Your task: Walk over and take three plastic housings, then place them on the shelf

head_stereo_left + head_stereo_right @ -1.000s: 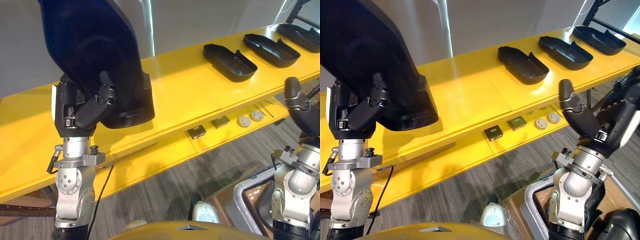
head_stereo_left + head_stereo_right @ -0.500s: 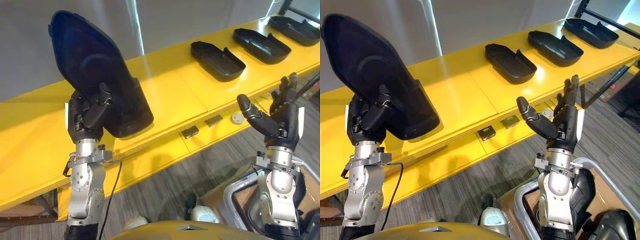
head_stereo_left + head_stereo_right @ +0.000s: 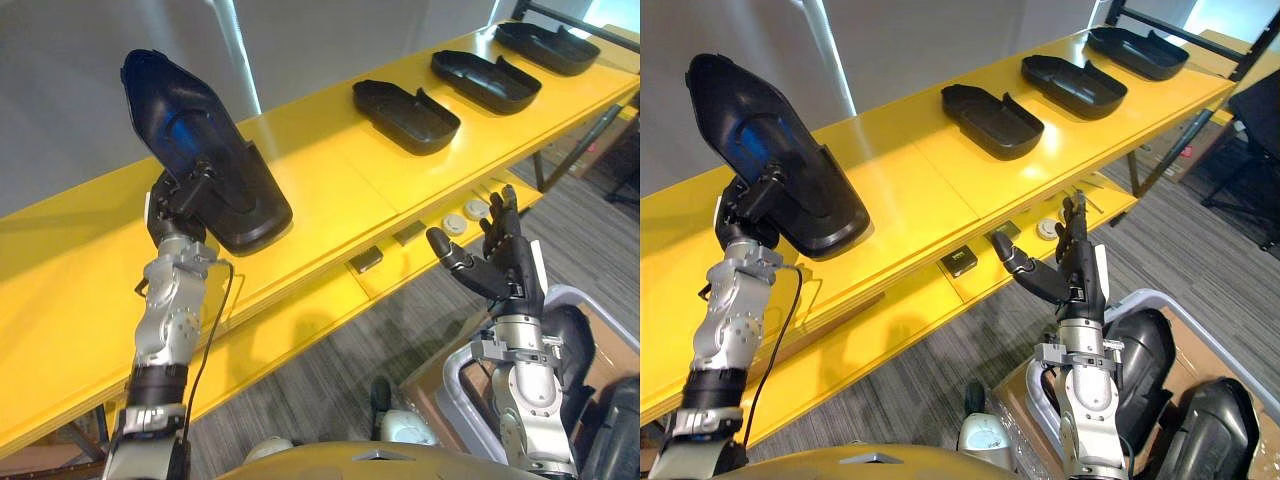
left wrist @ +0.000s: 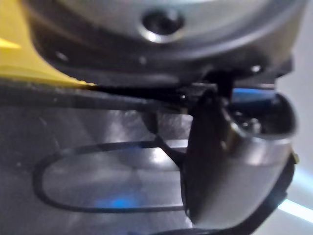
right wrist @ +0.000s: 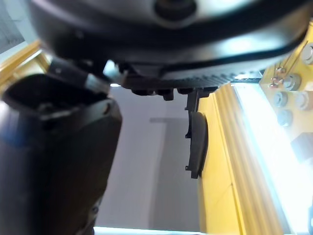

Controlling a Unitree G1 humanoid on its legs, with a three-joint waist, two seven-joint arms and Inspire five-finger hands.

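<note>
My left hand (image 3: 183,203) is shut on a black plastic housing (image 3: 196,150), thumb and fingers curled round its near rim. The housing stands tilted steeply, hollow side towards me, with its lower end at the top of the yellow shelf (image 3: 330,175); whether it touches I cannot tell. The left wrist view shows its glossy inner surface (image 4: 98,176) past my thumb (image 4: 230,161). Three more black housings lie flat along the shelf: (image 3: 405,101), (image 3: 485,80), (image 3: 545,46). My right hand (image 3: 503,268) is open, fingers straight and pointing up, in front of the lower ledge and holding nothing.
The yellow lower ledge (image 3: 330,300) carries small dark blocks (image 3: 366,260) and round white parts (image 3: 476,208). A grey bin (image 3: 1160,330) with more dark housings (image 3: 1205,420) stands on the carpet at lower right. A dark rack frame (image 3: 1160,20) rises at the shelf's far end.
My left hand has carried the housing away from the camera and down to the shelf top. My right hand has come down. The view has also shifted.
</note>
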